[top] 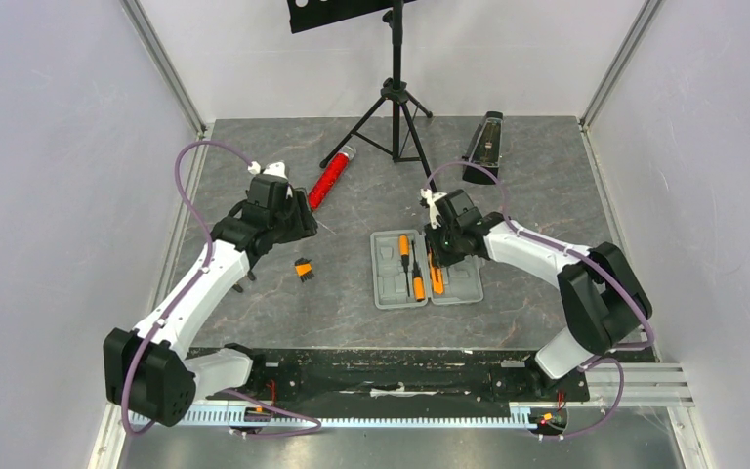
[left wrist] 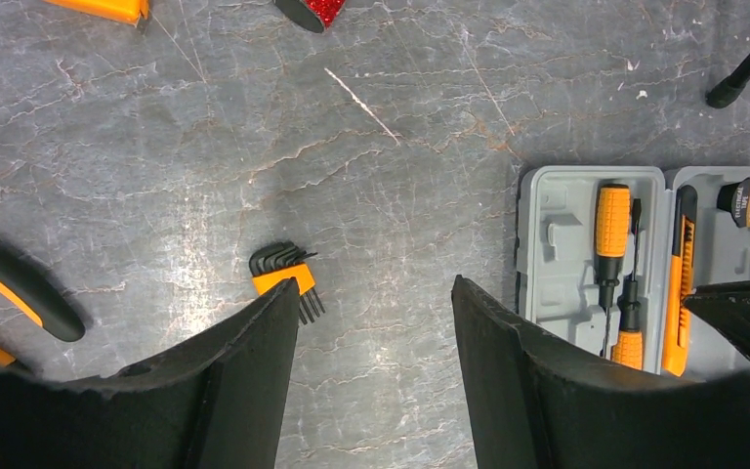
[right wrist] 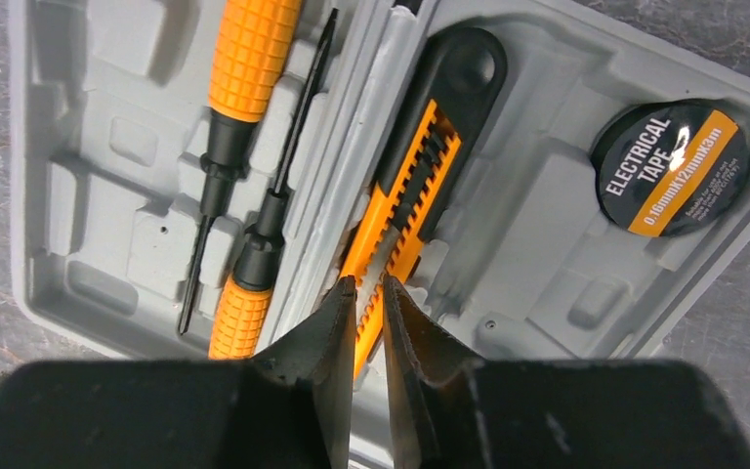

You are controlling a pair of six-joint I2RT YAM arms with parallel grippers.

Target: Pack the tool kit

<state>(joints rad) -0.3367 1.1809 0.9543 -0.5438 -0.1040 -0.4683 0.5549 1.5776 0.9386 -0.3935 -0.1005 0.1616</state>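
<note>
The grey tool kit case lies open in the middle of the table. Two orange-handled screwdrivers rest in its left half. An orange-and-black knife lies slanted by the hinge, and a roll of electrical tape sits in the right half. My right gripper hangs over the knife's near end, jaws almost together with only a slit, holding nothing. My left gripper is open above bare table left of the case. An orange hex key set lies by its left fingertip. Pliers handles show at the left edge.
A red glittery cylinder lies at the back left of the case. A black tripod stand rises behind it. The black metronome stands at the back right. Grey walls close in both sides.
</note>
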